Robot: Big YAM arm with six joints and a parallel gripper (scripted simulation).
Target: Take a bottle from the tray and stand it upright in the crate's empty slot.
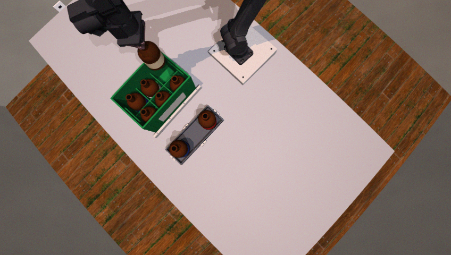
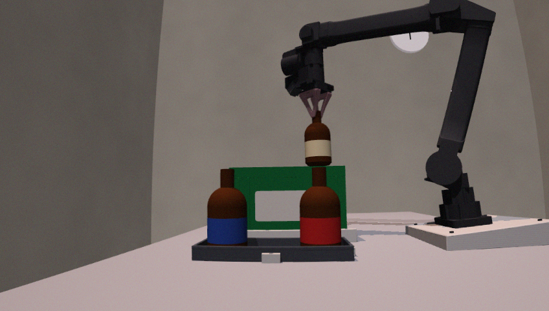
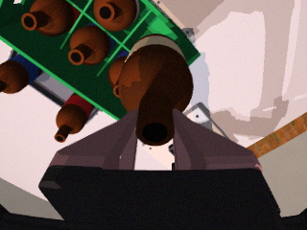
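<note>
My gripper (image 2: 316, 115) (image 3: 154, 115) is shut on the neck of a brown bottle with a cream label (image 1: 156, 64) (image 2: 317, 148) (image 3: 155, 79). The bottle hangs upright, its base about level with or just above the rim of the green crate (image 1: 126, 84) (image 2: 277, 179) in the exterior view. In the top view it covers part of the crate's far corner. The empty slot (image 1: 165, 75) (image 3: 160, 26) shows beside and partly behind it. Several brown bottles stand in the other slots. The dark tray (image 1: 197, 134) (image 2: 231, 253) holds a red-label bottle (image 1: 207, 118) (image 2: 320, 227) and a blue-label bottle (image 1: 178, 148) (image 2: 226, 227).
The arm's pale base plate (image 1: 243, 70) (image 2: 431, 236) lies to the right of the crate in the top and exterior views. A white strip (image 1: 177, 111) runs along the crate's near side, between the crate and the tray. The crate's dividers and walls surround the slot.
</note>
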